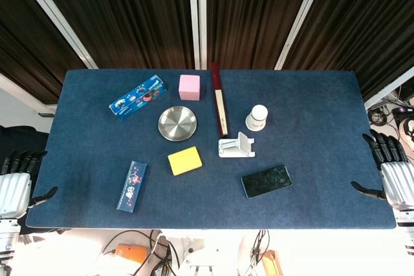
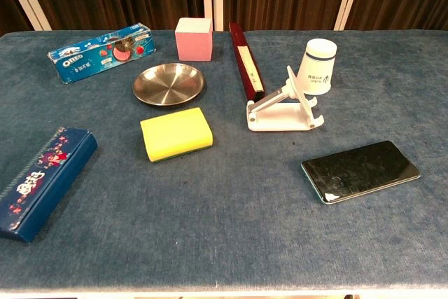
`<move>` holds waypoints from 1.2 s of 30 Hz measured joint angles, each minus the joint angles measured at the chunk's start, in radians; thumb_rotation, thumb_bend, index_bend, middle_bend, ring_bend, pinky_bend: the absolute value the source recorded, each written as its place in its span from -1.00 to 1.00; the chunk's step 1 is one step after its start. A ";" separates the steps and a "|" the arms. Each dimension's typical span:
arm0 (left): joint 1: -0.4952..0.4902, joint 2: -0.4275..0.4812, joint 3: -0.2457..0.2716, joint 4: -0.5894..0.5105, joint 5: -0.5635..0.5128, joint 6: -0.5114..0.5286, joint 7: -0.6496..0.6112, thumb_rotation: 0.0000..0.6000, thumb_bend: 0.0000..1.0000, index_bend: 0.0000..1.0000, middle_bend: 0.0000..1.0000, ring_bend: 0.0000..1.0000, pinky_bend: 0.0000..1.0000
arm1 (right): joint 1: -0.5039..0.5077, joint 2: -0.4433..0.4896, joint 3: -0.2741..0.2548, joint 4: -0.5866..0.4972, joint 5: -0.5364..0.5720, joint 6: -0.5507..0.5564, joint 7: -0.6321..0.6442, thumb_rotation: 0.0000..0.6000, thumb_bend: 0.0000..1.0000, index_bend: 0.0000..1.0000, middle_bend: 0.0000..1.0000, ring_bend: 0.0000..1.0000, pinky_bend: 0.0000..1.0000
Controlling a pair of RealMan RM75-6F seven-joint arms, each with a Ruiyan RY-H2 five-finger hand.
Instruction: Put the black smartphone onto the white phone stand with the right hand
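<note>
The black smartphone (image 1: 266, 180) (image 2: 360, 170) lies flat, screen up, on the blue cloth at the front right. Just behind it to the left stands the white phone stand (image 1: 236, 146) (image 2: 283, 108), with nothing on it. My right hand (image 1: 389, 167) hangs off the table's right edge, fingers apart and holding nothing, well to the right of the phone. My left hand (image 1: 18, 176) sits off the left edge, likewise open with nothing in it. Neither hand shows in the chest view.
Behind the stand are a white cup (image 1: 257, 118) and a long dark-red box (image 1: 218, 106). A steel dish (image 1: 178, 123), yellow sponge (image 1: 184, 160), pink cube (image 1: 189, 86), Oreo box (image 1: 136, 97) and a blue box (image 1: 131, 185) lie to the left.
</note>
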 measured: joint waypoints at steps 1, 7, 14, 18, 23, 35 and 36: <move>-0.001 -0.001 -0.001 0.002 -0.001 -0.004 0.000 1.00 -0.82 -0.67 -0.63 -0.78 -1.00 | 0.004 -0.006 0.003 -0.001 -0.003 -0.007 -0.002 1.00 -0.62 -1.00 -0.97 -1.00 -0.94; -0.008 0.000 -0.006 -0.001 -0.002 -0.010 0.005 1.00 -0.82 -0.67 -0.63 -0.78 -1.00 | 0.033 -0.044 -0.002 0.000 -0.067 -0.049 -0.037 1.00 -0.62 -0.92 -0.84 -1.00 -0.70; -0.008 -0.005 -0.001 -0.006 0.012 -0.006 0.006 1.00 -0.82 -0.67 -0.63 -0.78 -1.00 | 0.117 -0.108 -0.054 -0.009 -0.170 -0.242 -0.107 1.00 -0.57 -0.71 -0.83 -1.00 -0.66; -0.005 -0.005 -0.001 -0.004 0.013 -0.002 0.000 1.00 -0.82 -0.67 -0.63 -0.78 -1.00 | 0.186 -0.190 -0.062 0.002 -0.177 -0.403 -0.174 1.00 -0.45 -0.62 -0.83 -1.00 -0.65; -0.003 -0.005 0.000 0.001 0.015 0.000 -0.007 1.00 -0.82 -0.67 -0.63 -0.78 -1.00 | 0.264 -0.300 -0.038 0.028 -0.107 -0.547 -0.258 1.00 -0.37 -0.57 -0.83 -1.00 -0.68; 0.006 -0.004 0.002 0.016 0.008 0.001 -0.023 1.00 -0.82 -0.67 -0.63 -0.78 -1.00 | 0.342 -0.395 0.013 0.036 0.039 -0.642 -0.462 1.00 -0.25 -0.51 -0.83 -1.00 -0.69; 0.006 -0.005 0.002 0.017 0.008 0.000 -0.023 1.00 -0.82 -0.66 -0.63 -0.78 -1.00 | 0.348 -0.401 0.015 0.039 0.056 -0.650 -0.475 1.00 -0.23 -0.51 -0.83 -1.00 -0.69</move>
